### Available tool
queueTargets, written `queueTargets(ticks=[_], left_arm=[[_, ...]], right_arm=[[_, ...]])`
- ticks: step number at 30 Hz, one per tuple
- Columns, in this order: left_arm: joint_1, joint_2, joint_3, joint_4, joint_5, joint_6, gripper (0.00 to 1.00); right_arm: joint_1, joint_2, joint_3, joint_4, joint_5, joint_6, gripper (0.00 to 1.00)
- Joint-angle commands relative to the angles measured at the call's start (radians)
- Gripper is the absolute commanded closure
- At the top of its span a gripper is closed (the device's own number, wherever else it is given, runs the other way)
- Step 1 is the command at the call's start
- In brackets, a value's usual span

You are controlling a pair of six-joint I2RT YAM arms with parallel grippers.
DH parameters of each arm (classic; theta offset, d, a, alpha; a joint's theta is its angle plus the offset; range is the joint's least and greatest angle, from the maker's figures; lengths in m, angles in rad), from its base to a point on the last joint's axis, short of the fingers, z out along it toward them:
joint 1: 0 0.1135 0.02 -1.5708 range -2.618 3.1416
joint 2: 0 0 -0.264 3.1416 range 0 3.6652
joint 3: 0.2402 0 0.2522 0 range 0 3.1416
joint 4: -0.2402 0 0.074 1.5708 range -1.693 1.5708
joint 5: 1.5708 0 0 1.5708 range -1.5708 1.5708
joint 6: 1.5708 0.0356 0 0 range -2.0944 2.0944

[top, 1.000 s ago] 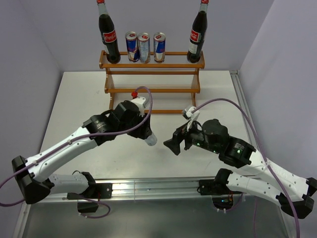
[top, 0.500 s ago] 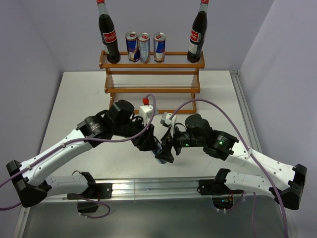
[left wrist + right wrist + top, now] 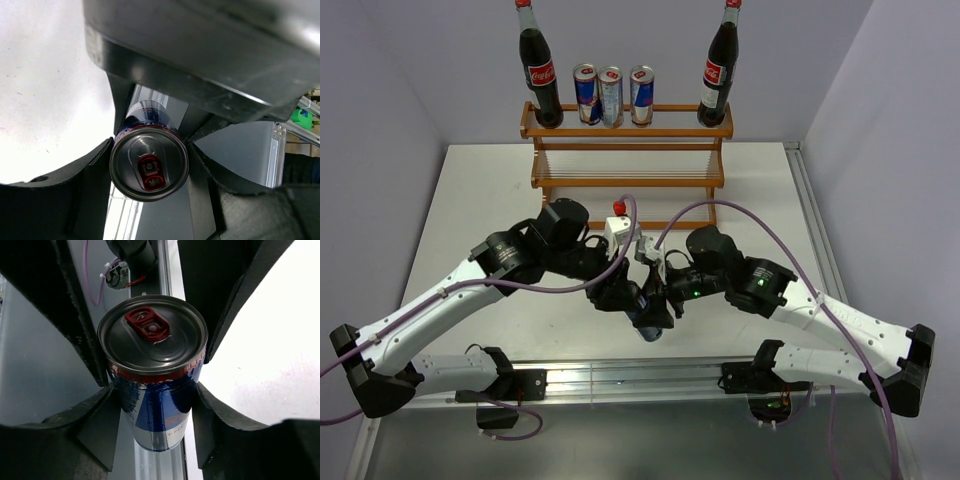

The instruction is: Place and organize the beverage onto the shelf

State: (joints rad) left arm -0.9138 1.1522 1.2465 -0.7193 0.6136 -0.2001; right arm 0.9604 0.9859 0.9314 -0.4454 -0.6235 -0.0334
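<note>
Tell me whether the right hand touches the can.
Touching. The right wrist view shows the right hand closed on the can, both fingers pressed against its blue sides, no gap.

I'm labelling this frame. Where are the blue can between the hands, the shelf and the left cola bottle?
blue can (image 3: 155, 390), right wrist view, blue side wall.
shelf (image 3: 627, 182), top view, middle tier's front rail.
left cola bottle (image 3: 541, 73), top view, red label.
</note>
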Motion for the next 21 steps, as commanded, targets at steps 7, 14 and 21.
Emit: queueTargets(ticks=[7, 14, 21], left_arm=[[-0.003, 0.0, 0.171, 0.057, -0.08, 0.093, 0.27], [0.035, -0.009, 0.194, 0.096, -0.158, 0.074, 0.0], [0.214, -0.046, 0.18, 0.219, -0.469, -0.051, 0.01]], right_arm=[[0.023, -0.075, -0.005, 0.164, 0.002, 0.067, 1.0], [0.021, -0.127, -0.063, 0.289, 0.184, 0.11, 1.0], [0.018, -0.158, -0.114, 0.395, 0.555, 0.17, 1.0]])
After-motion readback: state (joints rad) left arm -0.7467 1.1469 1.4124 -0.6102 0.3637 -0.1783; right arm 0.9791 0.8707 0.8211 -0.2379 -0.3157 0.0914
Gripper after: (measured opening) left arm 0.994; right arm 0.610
